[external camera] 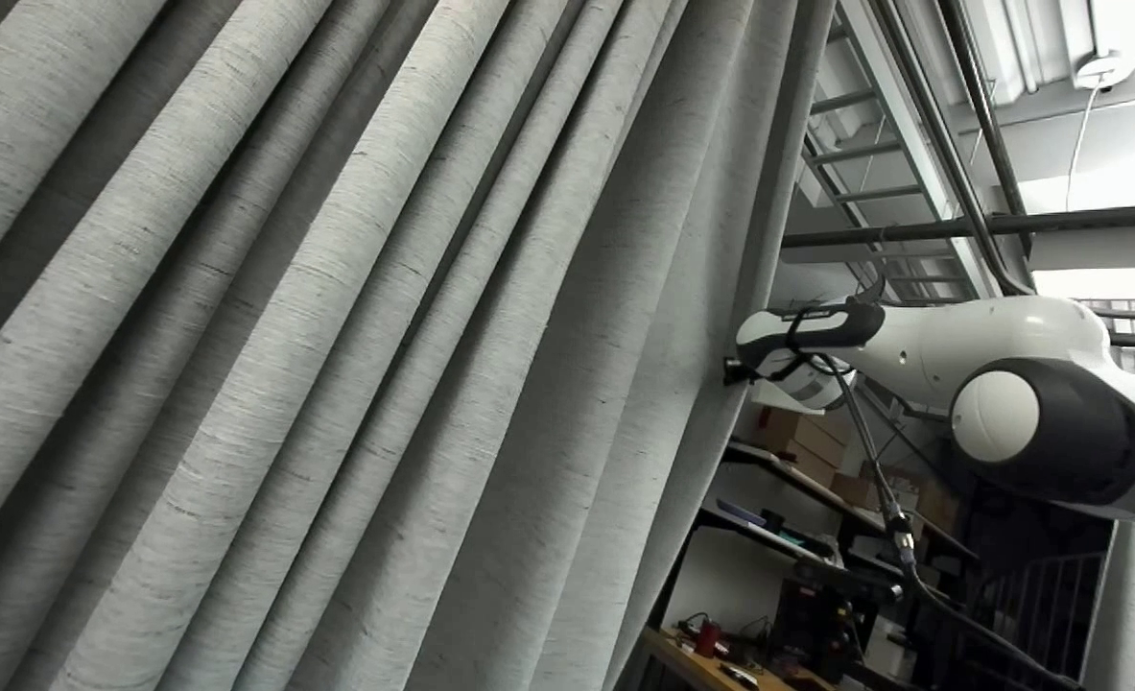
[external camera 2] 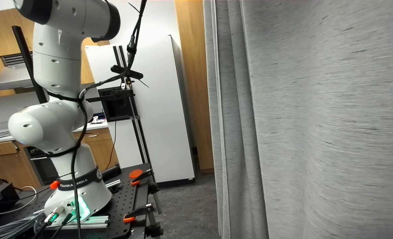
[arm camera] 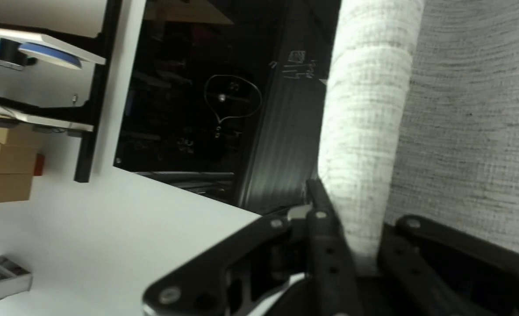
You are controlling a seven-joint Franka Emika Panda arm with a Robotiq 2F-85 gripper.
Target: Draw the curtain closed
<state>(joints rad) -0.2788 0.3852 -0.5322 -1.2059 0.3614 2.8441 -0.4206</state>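
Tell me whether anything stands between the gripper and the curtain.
Nothing visible does. In the wrist view, the gripper appears closed on a fold at the edge of the light-grey curtain, fabric directly between its jaws. Where the curtain must end up isn't clear from these pictures, so I can't judge that path.

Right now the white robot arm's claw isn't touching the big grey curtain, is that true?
No: the wrist view shows the claw touching the curtain, with a fold between its fingers. The rest is right: white robot arm, big grey curtain.
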